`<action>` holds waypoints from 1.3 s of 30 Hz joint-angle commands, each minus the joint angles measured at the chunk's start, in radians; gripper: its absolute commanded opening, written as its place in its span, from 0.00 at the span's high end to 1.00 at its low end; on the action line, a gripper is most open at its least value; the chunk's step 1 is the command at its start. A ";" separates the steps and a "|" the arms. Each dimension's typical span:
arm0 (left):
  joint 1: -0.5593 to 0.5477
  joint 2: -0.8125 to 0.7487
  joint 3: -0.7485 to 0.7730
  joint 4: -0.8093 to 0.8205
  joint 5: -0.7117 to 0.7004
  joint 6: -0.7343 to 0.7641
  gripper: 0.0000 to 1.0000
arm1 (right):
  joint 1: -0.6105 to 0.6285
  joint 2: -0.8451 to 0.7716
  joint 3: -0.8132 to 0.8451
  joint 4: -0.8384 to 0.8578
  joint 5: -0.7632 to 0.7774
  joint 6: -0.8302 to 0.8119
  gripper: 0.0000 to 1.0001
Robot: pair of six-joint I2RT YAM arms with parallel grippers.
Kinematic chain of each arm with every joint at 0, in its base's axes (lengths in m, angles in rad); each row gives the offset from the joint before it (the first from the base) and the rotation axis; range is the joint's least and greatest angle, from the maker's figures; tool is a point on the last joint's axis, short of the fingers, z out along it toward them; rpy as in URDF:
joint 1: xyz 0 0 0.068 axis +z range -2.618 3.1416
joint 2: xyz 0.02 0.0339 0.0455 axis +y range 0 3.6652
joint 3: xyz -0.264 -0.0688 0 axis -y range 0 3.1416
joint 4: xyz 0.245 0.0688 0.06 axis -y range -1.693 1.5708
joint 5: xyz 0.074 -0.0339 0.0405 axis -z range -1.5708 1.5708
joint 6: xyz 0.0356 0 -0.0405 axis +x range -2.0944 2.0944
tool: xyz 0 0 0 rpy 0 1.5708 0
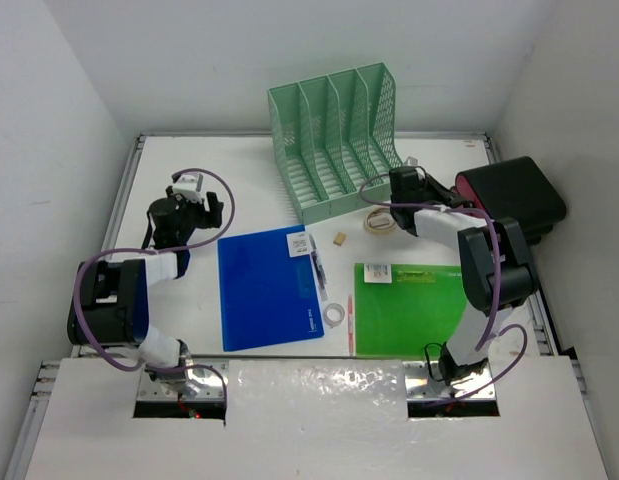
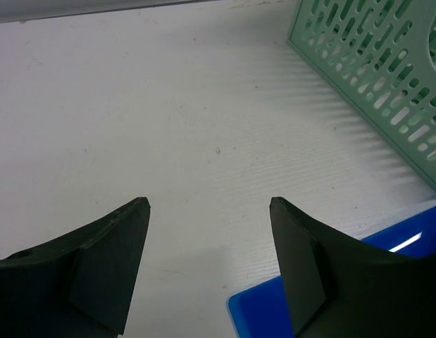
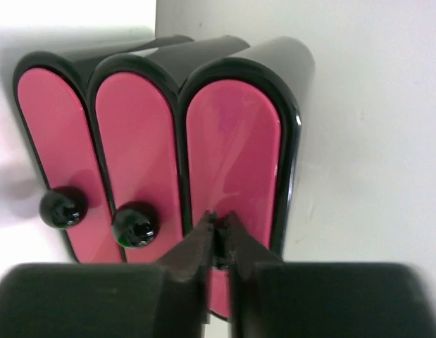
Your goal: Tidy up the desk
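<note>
The white desk [image 1: 179, 160] holds a blue folder [image 1: 267, 288], a green folder [image 1: 409, 305], and a mint-green file rack [image 1: 334, 135]. A black drawer unit [image 1: 509, 195] with three pink drawer fronts lies at the right edge. My right gripper [image 1: 462, 200] is shut on the black knob of the rightmost drawer [image 3: 232, 141]. In the right wrist view that gripper [image 3: 219, 220] hides most of the knob. My left gripper [image 1: 215, 208] is open and empty. In the left wrist view it [image 2: 209, 203] hangs over bare desk [image 2: 168, 105] by the blue folder's corner [image 2: 267, 313].
A pen [image 1: 317, 270] lies on the blue folder's right edge. A small tape roll [image 1: 334, 313] and a red pen [image 1: 350, 320] lie between the folders. A cream ring [image 1: 377, 222] and a small tan block [image 1: 340, 238] lie before the rack, whose side also shows in the left wrist view [image 2: 387, 70].
</note>
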 commanded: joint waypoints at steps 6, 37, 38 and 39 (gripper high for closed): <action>0.006 0.000 0.046 0.015 0.015 0.002 0.33 | 0.051 -0.016 -0.003 -0.034 0.031 0.080 1.00; 0.005 0.010 0.058 0.000 0.030 0.016 0.34 | -0.029 -0.057 -0.033 -0.045 0.002 0.086 0.71; 0.005 0.010 0.058 -0.001 0.031 0.017 0.34 | -0.031 -0.054 -0.033 -0.040 0.000 0.086 0.74; 0.007 0.010 0.059 -0.001 0.031 0.017 0.34 | -0.029 -0.052 -0.033 -0.040 0.002 0.086 0.74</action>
